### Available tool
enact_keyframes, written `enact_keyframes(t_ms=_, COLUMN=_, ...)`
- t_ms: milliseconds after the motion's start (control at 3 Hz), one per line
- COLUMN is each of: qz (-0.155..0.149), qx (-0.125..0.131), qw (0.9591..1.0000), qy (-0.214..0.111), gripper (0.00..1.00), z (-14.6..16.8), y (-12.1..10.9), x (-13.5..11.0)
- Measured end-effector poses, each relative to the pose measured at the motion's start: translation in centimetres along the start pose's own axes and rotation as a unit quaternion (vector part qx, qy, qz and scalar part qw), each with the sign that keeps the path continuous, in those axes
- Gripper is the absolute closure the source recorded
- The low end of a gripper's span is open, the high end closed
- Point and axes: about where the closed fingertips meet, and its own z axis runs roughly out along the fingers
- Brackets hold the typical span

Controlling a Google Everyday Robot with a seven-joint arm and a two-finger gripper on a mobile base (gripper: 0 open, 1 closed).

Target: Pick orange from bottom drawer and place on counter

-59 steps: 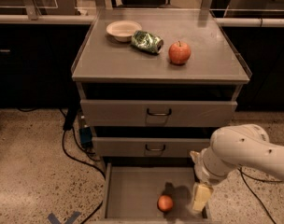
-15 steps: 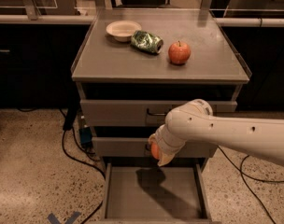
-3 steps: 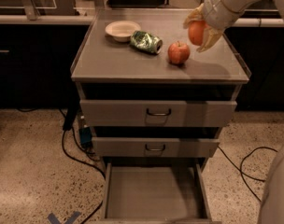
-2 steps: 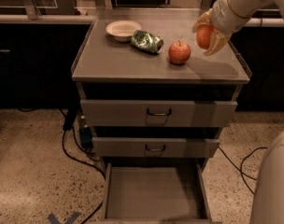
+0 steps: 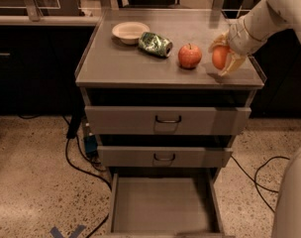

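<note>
Orange (image 5: 219,56) is out of the bottom drawer (image 5: 163,209), which sits open with nothing in it at the lower middle of the frame, so you're most of the way there. The gripper (image 5: 225,59) is clamped on it, a finger on either side, low over the right end of the counter (image 5: 121,66), just right of the apple (image 5: 189,56). Can't tell if it's touching the surface yet. I'd say all you've got left is setting it down and letting go.
</note>
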Motion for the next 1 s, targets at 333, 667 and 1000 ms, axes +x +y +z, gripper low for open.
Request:
enact_keyframes(t_ms=333, qz=0.007, qx=-0.019, qw=0.9996, qy=-0.019, gripper=1.00, z=2.83, y=2.05, x=-0.25)
enact_keyframes(t_ms=667, qz=0.007, qx=-0.019, qw=0.9996, qy=-0.020, gripper=1.00, z=2.46, y=1.82, x=-0.32)
enact_keyframes(t_ms=1000, qz=0.007, qx=-0.019, qw=0.9996, qy=-0.020, gripper=0.84, z=2.45, y=1.81, x=-0.32)
